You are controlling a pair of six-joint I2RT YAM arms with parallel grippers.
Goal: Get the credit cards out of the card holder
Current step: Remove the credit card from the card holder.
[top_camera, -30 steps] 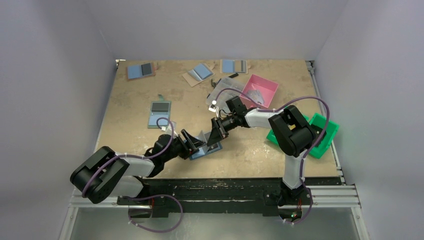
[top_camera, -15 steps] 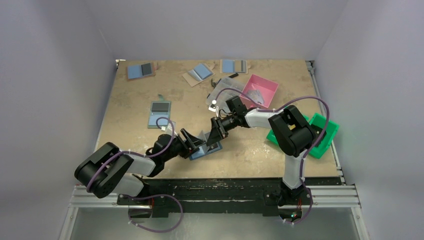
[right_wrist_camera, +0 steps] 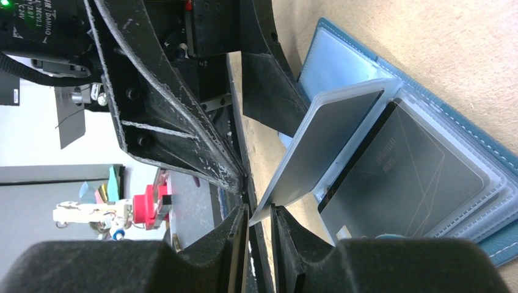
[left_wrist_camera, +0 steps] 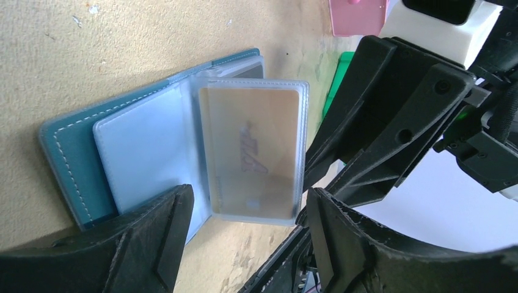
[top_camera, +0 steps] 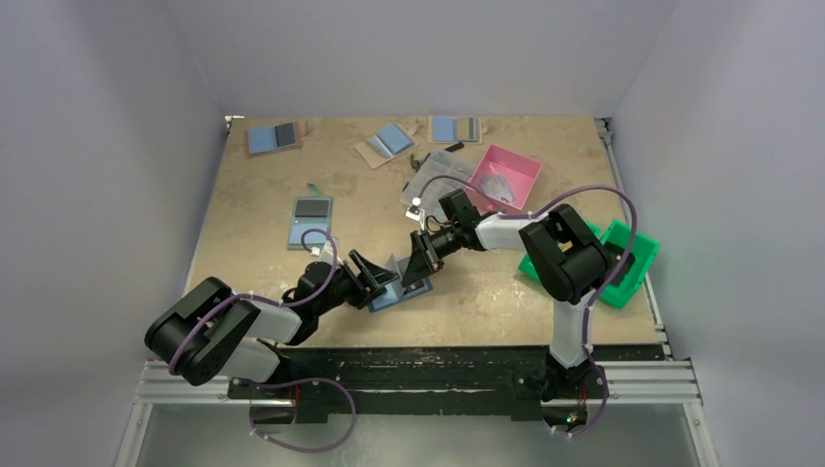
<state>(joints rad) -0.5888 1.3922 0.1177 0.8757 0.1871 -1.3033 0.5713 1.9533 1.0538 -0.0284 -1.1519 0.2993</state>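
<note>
Holder (top_camera: 397,290) lies open on bench (top_camera: 253,224), near-centre, btwn the two arms. Left fingers (left_wrist_camera: 153,244) are wide apart, gripping nothing, and straddle the holder's end. Can't tell whether one presses the cover down. Right fingers (right_wrist_camera: 183,268) are nearly together and seem to pinch the corner of a lifted sleeve (right_wrist_camera: 287,183) w/ a grey card (right_wrist_camera: 336,134) inside.

Handling, my guess: holder is light and floppy, slides on bench unless pinned. Sleeves are thin, soft, glossy, prob. slippery, and bend before a card moves. Cards are stiff, light, thin. Take one by its exposed edge at the sleeve mouth and pull flat along the pocket, w/ the other arm holding the cover.

Hard to see: tan card (left_wrist_camera: 253,146) is blurred behind plastic, print unreadable. Dark card (right_wrist_camera: 403,177) is partly under the lifted sleeve. No. of cards unclear; sleeve mouths not visible. In top view the arms cover most of the holder.
</note>
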